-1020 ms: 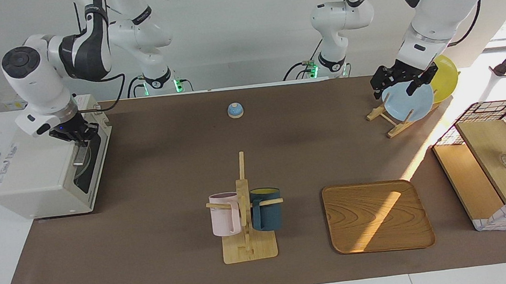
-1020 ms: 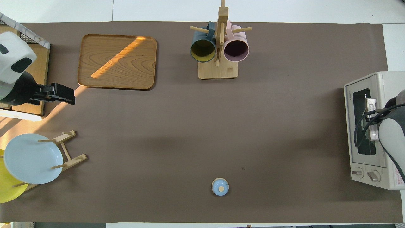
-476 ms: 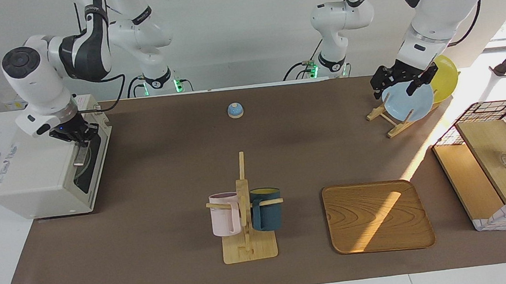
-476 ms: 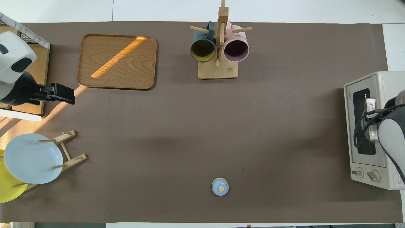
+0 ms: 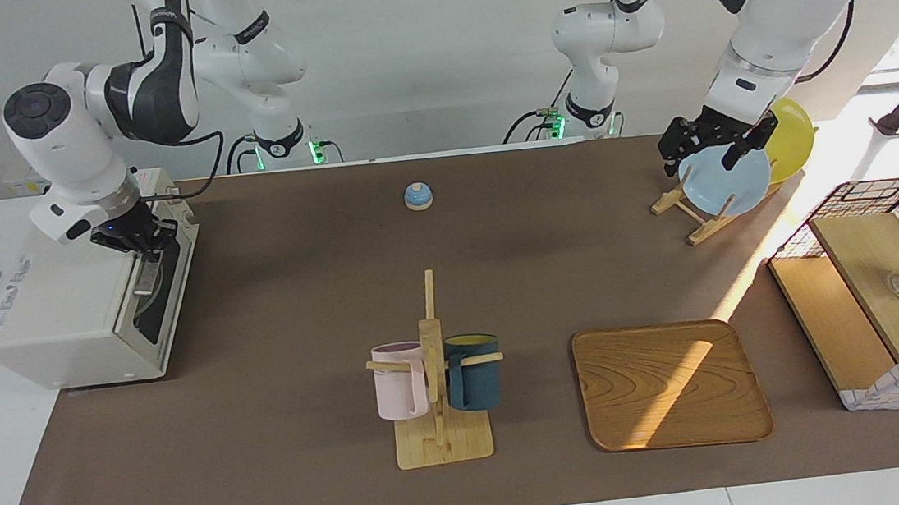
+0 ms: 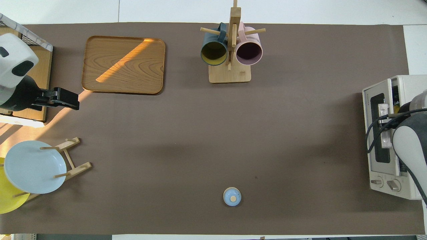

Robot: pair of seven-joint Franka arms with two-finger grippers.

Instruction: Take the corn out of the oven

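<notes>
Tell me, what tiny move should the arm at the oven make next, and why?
Probably keep pulling the door's handle out and down. The right gripper is at the top edge of the oven door, which is only cracked open. A bit of yellow, perhaps the corn, shows through the gap. The left gripper waits high between the plate rack and the wooden tray.

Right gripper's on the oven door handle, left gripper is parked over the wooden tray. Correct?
Not quite. In the overhead view the left gripper hangs between the plate rack and the wooden tray, not over the tray. The right gripper is at the oven door handle, as stated.
</notes>
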